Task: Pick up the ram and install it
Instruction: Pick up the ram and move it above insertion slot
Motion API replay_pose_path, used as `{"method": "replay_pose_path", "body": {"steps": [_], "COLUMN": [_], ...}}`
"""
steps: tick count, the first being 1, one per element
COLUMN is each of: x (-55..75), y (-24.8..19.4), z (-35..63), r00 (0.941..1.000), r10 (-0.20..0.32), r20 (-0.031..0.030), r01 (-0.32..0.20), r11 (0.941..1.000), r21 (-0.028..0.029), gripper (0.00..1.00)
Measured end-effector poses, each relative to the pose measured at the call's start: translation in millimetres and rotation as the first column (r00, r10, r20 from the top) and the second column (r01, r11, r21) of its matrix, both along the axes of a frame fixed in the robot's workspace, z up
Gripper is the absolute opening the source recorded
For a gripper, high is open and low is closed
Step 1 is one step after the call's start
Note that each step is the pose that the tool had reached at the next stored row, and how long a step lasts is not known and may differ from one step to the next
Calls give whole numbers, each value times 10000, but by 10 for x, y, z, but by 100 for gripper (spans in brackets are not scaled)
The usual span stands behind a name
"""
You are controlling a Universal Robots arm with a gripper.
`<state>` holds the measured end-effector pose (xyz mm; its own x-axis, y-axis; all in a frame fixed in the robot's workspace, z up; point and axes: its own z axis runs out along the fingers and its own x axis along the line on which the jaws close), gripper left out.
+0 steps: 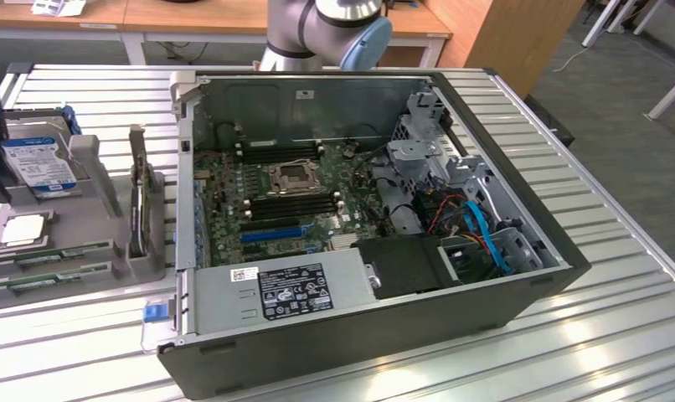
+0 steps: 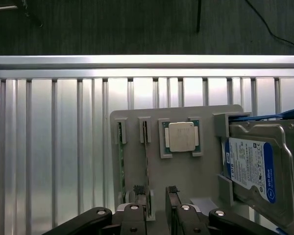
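Two ram sticks stand on edge in slots of a grey holder (image 2: 137,115), thin green strips: one ram stick (image 2: 120,161) near the holder's edge, the other ram stick (image 2: 146,161) nearer the processor chip (image 2: 181,137). My gripper (image 2: 156,192) hovers over the holder, open, its fingertips (image 2: 172,191) apart. The second stick runs into the gap between them, close beside one finger, with nothing clamped. In the exterior view the same ram sticks (image 1: 53,254) lie at the exterior view's left, beside the open computer case (image 1: 517,310). Black memory slots (image 1: 280,152) flank the processor socket (image 1: 291,177) on the motherboard.
A silver hard drive with a blue label (image 2: 250,169) leans in the holder next to the chip, and shows again as the hard drive (image 1: 38,163). The ribbed metal table (image 2: 49,147) carries everything. The case holds a power supply (image 1: 287,289), cables (image 1: 483,230) and a drive cage (image 1: 421,155).
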<state>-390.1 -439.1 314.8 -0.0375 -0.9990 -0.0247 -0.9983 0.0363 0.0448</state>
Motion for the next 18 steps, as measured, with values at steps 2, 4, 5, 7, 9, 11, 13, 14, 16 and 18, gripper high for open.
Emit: {"method": "replay_pose_path", "body": {"steps": [2,4,5,7,9,11,13,14,16,18], "x": [0,0,0,0,0,0,0,0,0,0], "y": [0,0,0,0,0,0,0,0,0,0], "z": [-20,-39,-49,-68,-85,-103,-123,-133,-153,-173], "r00": [10000,10000,10000,10000,10000,10000,10000,10000,10000,10000], "r10": [0,0,0,0,0,0,0,1,0,0], "r20": [-1,-2,-2,-1,-2,-2,-2,-1,-1,-1], "r01": [0,0,0,0,0,0,0,-1,0,0], "r11": [10000,10000,10000,10000,10000,10000,10000,10000,10000,10000], "r21": [-1,-2,-1,-1,-2,-1,-2,-1,-1,-1], "gripper": [29,29,29,29,29,29,29,29,29,29]}}
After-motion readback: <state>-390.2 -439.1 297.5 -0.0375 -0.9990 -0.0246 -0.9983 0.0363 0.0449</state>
